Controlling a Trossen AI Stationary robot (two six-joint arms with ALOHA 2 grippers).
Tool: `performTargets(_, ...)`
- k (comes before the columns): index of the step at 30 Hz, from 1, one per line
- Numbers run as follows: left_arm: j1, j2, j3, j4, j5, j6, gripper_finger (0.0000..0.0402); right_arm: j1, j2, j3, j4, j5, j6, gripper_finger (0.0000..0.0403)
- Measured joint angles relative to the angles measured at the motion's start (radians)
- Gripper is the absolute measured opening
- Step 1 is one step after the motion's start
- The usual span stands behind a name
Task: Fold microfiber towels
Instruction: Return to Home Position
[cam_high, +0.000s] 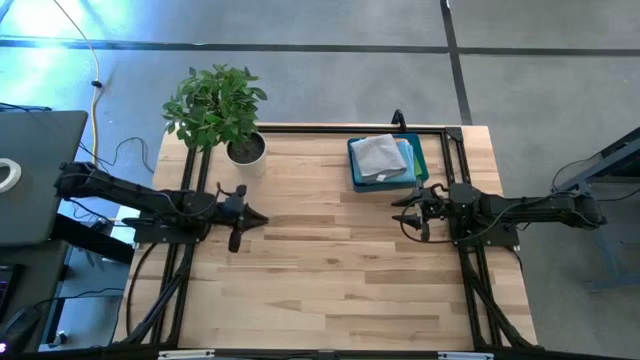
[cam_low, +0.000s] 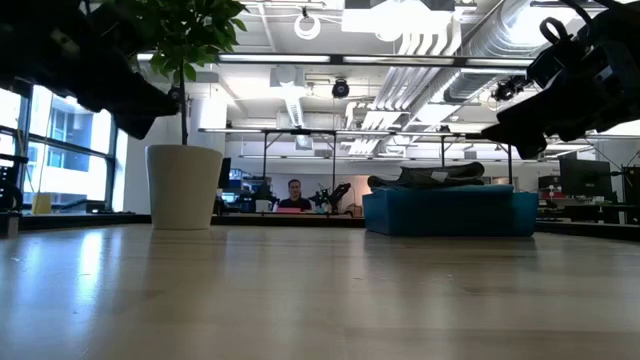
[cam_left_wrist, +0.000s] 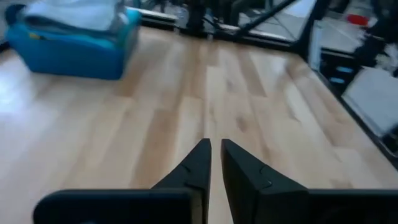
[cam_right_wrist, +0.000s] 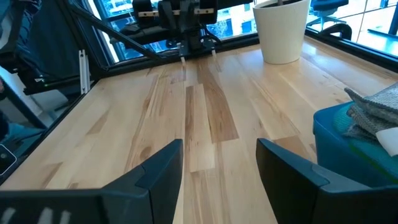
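Towels (cam_high: 378, 155): stacked in bin (cam_high: 385, 186) just beside spread, empty right gripper (cam_high: 403, 205); none by pressed-together left gripper (cam_high: 258, 219); folding apparently complete.

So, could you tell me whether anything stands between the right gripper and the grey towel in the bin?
Nothing visible: only tabletop lies between the open right gripper and the blue bin, where the grey towel tops the stack. The left gripper is moving opposite.
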Motion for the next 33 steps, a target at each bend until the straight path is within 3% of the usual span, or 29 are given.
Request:
performTargets(11,-0.08,-0.191,-0.158,0.208,0.088,-0.04,0.0015,0.0,0.0,0.0,-0.006,0.0,0.0,0.0197)
performTargets(17,-0.12,-0.261,-0.155,0.187,0.089,-0.113,0.0016,0.0,0.0,0.0,-0.009,0.0,0.0,0.0197)
performTargets(24,-0.123,-0.328,-0.155,0.271,0.088,-0.122,0.0017,0.0,0.0,0.0,-0.025,0.001,0.0,0.0197)
performTargets(33,-0.123,-0.35,-0.155,0.296,0.088,-0.123,0.0017,0.0,0.0,0.0,-0.025,0.001,0.0,0.0197)
